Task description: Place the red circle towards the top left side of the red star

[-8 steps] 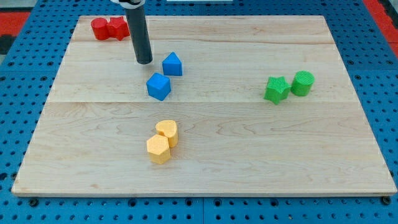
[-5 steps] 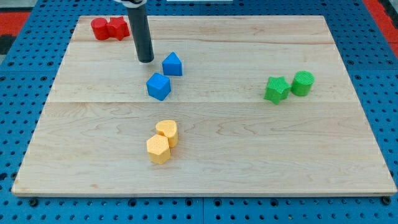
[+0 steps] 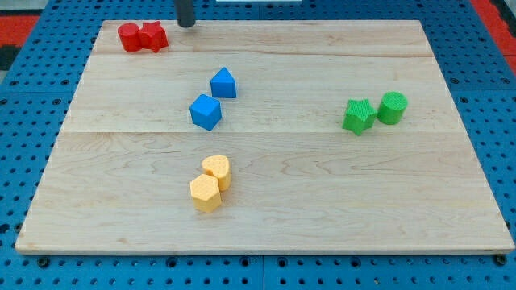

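The red circle (image 3: 129, 37) sits at the board's top left corner, touching the left side of the red star (image 3: 153, 36). My tip (image 3: 186, 24) is at the board's top edge, a short way right of the red star and apart from it. Most of the rod is cut off by the view's top.
A blue triangular block (image 3: 224, 83) and a blue cube (image 3: 205, 111) sit left of the board's centre. Two yellow blocks (image 3: 211, 184) touch each other near the bottom. A green star (image 3: 358, 115) and green cylinder (image 3: 393, 107) sit at the right. The wooden board (image 3: 322, 201) lies on a blue pegboard.
My tip has moved from beside the blue triangular block up towards the view's top, to the board's top edge. No block has moved.
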Motion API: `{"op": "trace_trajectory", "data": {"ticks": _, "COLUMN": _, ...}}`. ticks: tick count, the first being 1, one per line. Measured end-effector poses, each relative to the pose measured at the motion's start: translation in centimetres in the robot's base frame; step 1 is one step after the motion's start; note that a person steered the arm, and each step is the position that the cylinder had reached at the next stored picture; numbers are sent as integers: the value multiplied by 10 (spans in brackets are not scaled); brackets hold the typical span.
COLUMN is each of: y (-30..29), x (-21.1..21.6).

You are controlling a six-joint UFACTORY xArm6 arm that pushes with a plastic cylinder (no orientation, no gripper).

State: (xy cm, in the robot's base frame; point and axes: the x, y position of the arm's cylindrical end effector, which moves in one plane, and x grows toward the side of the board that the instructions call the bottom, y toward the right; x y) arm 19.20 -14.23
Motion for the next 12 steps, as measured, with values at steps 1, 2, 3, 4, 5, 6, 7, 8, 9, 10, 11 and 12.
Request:
{"op": "trace_trajectory", "data": {"ticks": 1, "y": -14, "x": 1}}
{"op": "trace_trajectory", "data": {"ticks": 2, "y": -11, "x": 17}}
{"op": "trace_trajectory", "data": {"ticks": 3, "y": 3, "x": 31}}
{"op": "trace_trajectory", "data": {"ticks": 4, "y": 8, "x": 31}}
{"op": "trace_trajectory", "data": {"ticks": 5, "y": 11, "x": 1}}
{"op": "trace_trajectory", "data": {"ticks": 6, "y": -8, "x": 2}}
{"op": "trace_trajectory", "data": {"ticks": 7, "y": -44, "x": 24}}
{"op": "trace_trajectory", "data": {"ticks": 8, "y": -44, "x": 62}}
{"op": "trace_trajectory", "data": {"ticks": 9, "y": -44, "x": 107}}
{"op": "trace_trajectory", "data": {"ticks": 10, "y": -44, "x": 143}}
{"op": "trace_trajectory", "data": {"ticks": 11, "y": -40, "x": 103}}
{"op": "trace_trajectory", "data": {"ticks": 12, "y": -66, "x": 103}}
